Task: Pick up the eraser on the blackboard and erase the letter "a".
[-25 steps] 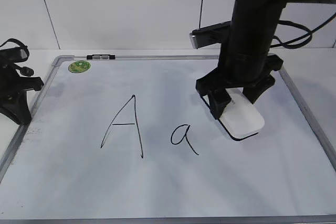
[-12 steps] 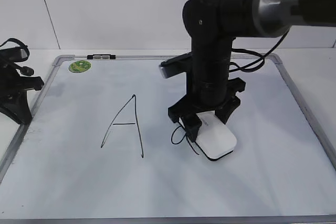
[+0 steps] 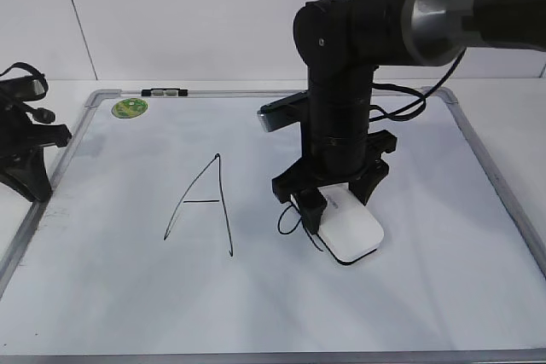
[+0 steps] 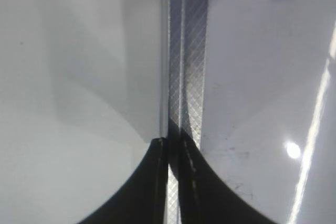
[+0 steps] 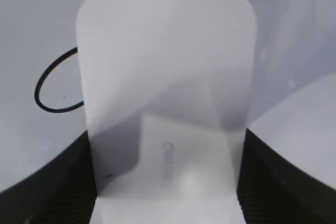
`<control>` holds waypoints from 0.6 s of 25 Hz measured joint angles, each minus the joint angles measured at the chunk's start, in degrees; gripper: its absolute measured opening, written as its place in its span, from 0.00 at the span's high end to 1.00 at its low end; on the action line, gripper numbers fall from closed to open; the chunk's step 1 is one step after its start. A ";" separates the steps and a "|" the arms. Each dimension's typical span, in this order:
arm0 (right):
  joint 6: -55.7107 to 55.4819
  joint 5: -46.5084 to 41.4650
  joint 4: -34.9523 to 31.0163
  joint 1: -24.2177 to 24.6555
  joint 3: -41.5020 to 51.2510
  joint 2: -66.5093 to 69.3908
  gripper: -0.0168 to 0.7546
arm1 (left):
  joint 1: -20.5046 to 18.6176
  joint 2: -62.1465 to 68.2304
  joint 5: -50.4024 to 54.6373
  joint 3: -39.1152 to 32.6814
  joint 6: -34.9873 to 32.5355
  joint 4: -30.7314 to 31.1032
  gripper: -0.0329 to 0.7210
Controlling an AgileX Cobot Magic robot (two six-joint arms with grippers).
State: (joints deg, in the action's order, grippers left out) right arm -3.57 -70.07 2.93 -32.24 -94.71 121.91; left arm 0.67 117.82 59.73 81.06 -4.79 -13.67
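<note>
- While right gripper (image 3: 334,202) is clamped on the eraser (image 3: 351,229), jaws pinch its long sides near the middle; both ends stick out free.
- Eraser lies flat on the blackboard (image 3: 102,296), its left edge over the right half of the letter "a" (image 3: 290,221); in the right wrist view only the bowl's left arc (image 5: 52,87) shows beside the block.
- Handling guess: rigid, light, glossy plastic shell, so slippery under side load. Grip low on the flanks, close to the middle, and press down evenly so it doesn't pivot.
- Capital A (image 3: 203,204) sits well apart on the left; keep strokes short.
- Left gripper (image 4: 173,182): fingers together, parked over the board frame (image 4: 189,51).
</note>
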 joint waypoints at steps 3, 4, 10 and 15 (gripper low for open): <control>0.00 -0.02 1.31 -1.56 0.00 0.00 0.28 | 0.00 0.00 0.00 0.00 0.00 0.00 0.94; 0.00 -0.02 1.31 -2.41 0.00 0.05 0.28 | 0.00 0.00 0.00 0.00 0.00 0.00 0.94; 0.00 0.08 1.39 -7.58 -0.13 0.18 0.28 | 0.00 0.00 0.00 0.00 0.00 0.00 0.94; -0.30 0.08 1.97 -8.35 -0.13 0.18 0.28 | 0.00 0.00 0.00 0.00 0.00 -0.09 0.94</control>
State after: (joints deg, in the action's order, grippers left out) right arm -3.87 -69.99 4.90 -40.59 -94.84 122.08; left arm 0.67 117.82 59.73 81.06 -4.79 -13.76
